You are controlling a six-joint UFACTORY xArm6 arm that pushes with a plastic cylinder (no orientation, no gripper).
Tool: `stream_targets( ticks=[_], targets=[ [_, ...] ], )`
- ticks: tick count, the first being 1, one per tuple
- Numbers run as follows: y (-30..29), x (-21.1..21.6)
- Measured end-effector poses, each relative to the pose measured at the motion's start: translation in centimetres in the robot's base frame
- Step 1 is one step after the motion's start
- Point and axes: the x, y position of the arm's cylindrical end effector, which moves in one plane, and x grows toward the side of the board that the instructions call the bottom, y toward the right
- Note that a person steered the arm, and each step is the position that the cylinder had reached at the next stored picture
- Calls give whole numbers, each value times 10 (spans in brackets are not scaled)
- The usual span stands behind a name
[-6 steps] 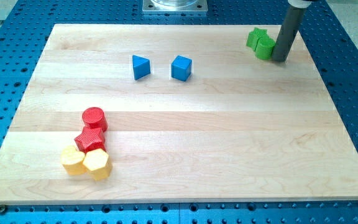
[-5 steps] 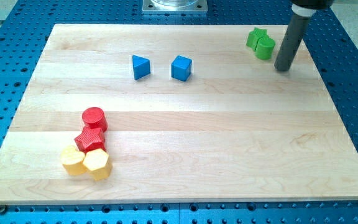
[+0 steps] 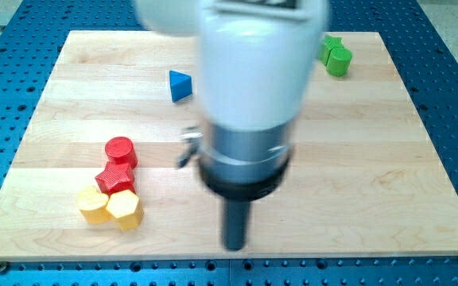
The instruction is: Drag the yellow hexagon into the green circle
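The yellow hexagon [image 3: 124,209] lies at the board's lower left, touching a second yellow block [image 3: 92,205] on its left. The green circle [image 3: 339,60] sits at the upper right, against a green star [image 3: 330,46] behind it. My tip [image 3: 234,246] rests near the board's bottom edge, well right of the yellow hexagon and apart from it. The arm's big white and grey body fills the middle of the view and is blurred.
A red star [image 3: 115,179] touches the yellow blocks from above, and a red cylinder [image 3: 121,150] stands just above it. A blue triangular block [image 3: 180,85] sits at upper left of centre. The arm hides the blue cube seen earlier.
My tip has swept from beside the green blocks at the upper right down to the bottom middle of the board. No block has moved; the blue cube is now hidden.
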Motion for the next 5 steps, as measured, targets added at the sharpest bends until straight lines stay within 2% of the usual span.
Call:
stream_targets(
  ticks=[3,5],
  targets=[
    [-119,-1],
    [-109,-23]
  ],
)
